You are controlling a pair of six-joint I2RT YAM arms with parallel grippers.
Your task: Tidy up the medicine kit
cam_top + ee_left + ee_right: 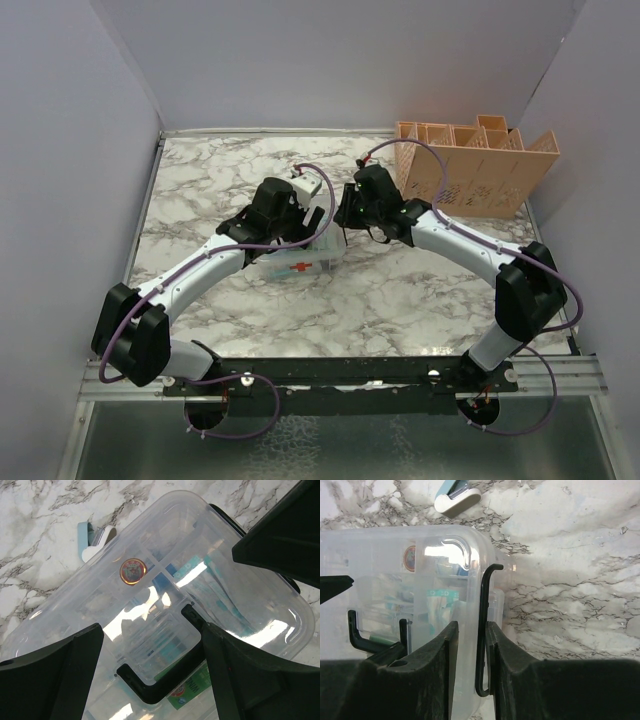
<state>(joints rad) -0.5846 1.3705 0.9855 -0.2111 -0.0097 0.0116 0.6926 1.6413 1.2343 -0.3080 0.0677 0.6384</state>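
Top: both arms meet over the clear box [300, 268] mid-bench [200, 200]. Left end effector [283, 225] is over its left part, right end effector [355, 215] at its right end. Orange basket [475, 170] sits well apart at the back right, not in play. The arms cover most of the box here.

Left wrist: left end effector is wide open, holding nothing, and hangs above the lid with the black handle [145, 690] between its fingers [55, 675]. The lid is on. Packets and teal strips show through it, sorted into compartments, under a round orange sticker [132, 571]. One white-and-blue item [95, 542] lies on the bench just beside the box, outside it.

Right wrist: right end effector is closed down to a narrow gap over the lid rim and the black wire latch [483, 595] at the box end. It looks clamped on the latch, but pad contact isn't clearly visible.

Status, my read: contents are mostly packed and the lid is seated. Left to do: the latch step in hand (can't tell if it's opening or locking) and the stray item, which likely belongs in the box. Not done.
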